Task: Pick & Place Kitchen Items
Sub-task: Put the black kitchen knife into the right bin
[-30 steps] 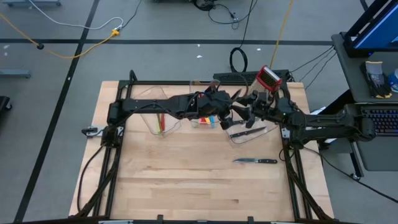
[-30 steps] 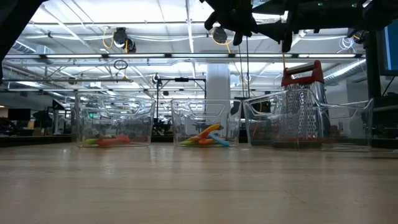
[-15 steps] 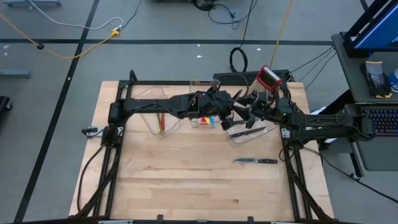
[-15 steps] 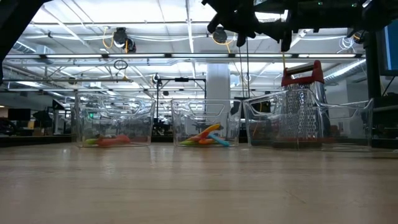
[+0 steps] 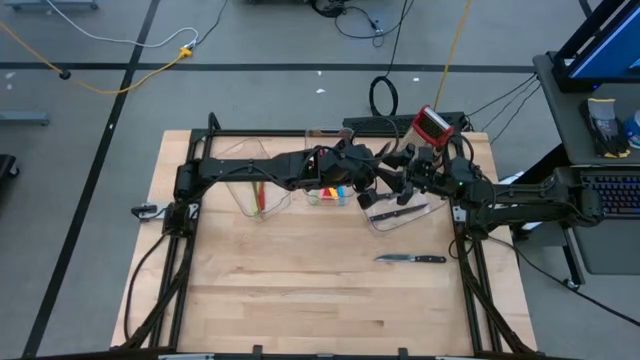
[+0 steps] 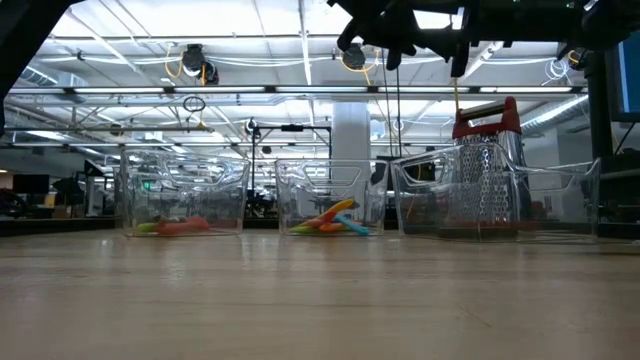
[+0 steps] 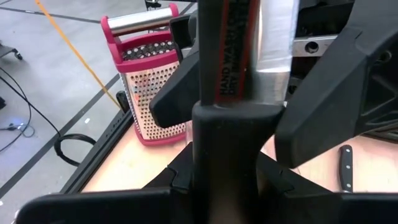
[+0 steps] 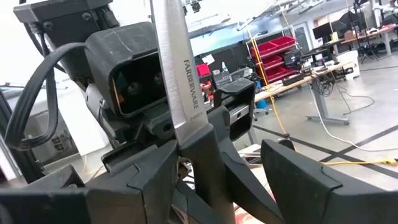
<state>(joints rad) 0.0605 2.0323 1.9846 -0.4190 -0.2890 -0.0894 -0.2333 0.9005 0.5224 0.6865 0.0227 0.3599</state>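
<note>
A black-handled knife (image 7: pixel 239 56) with a silver blade is held in the air above the right clear bin (image 5: pixel 425 212), near the table's far right. My left gripper (image 5: pixel 368 190) is shut on it. My right gripper (image 8: pixel 217 155) faces it from the table's right side and is open, one finger on either side of the knife's handle (image 8: pixel 205 168). I cannot tell whether those fingers touch the handle. Another black-handled knife (image 5: pixel 410 258) lies flat on the table nearer the front. More knives (image 5: pixel 395 212) lie in the right bin. My left gripper pinches the knife between its two fingers (image 7: pixel 180 87), by the handle (image 7: pixel 239 109). It reaches in from the table's left side, and the fingers lie across the knife. The knife is lifted clear of the bin and the table.
A red-topped metal box grater (image 5: pixel 432 125) stands at the far right corner. The middle clear bin (image 6: pixel 325 205) holds coloured utensils and the left bin (image 6: pixel 185 205) holds a few more. The near half of the wooden table (image 5: pixel 300 300) carries only the loose knife.
</note>
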